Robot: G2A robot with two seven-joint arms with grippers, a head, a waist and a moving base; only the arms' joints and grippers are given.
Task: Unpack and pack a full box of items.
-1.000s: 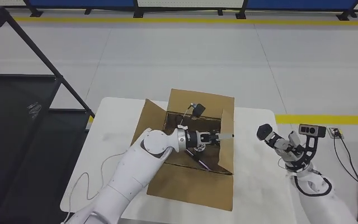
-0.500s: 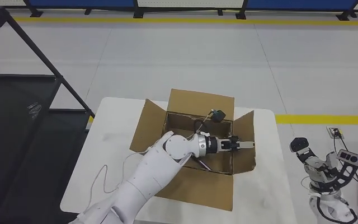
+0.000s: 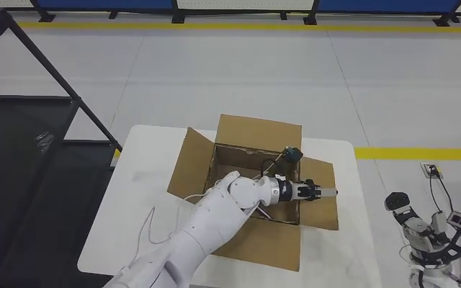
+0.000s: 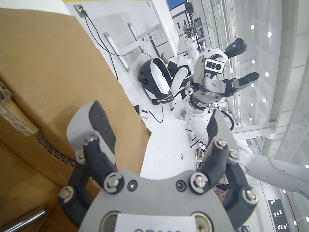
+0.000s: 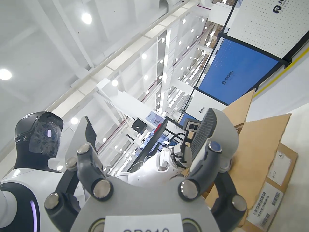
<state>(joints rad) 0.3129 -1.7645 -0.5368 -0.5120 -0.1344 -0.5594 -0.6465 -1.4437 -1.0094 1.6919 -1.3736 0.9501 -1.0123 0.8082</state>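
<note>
The cardboard box [image 3: 259, 133] stands open on the white bench [image 3: 144, 194], with its flaps turned outward. The left arm stretches across the box's open mouth from the box's near left corner and hides most of what lies inside, so I cannot tell the contents.

The left end effector [image 3: 322, 192] is at the box's right side, above the right flap [image 3: 323, 212], which is folded out almost flat. In the left wrist view its two fingers are spread wide with nothing between them. One dark pad [image 4: 101, 119] shows in front of the brown flap, and the other finger lies past the flap's outer edge. I cannot tell whether that pad touches the cardboard.

The right end effector [image 3: 400, 204] is well apart from the box, out beyond the bench edge on the box's right. Its own wrist view shows the fingers parted and gripping nothing, pointing up toward the hall ceiling. In that view the box shows just past one finger, with its flaps raised and white printed labels [image 5: 265, 194] on the side wall that faces this end effector.
</note>
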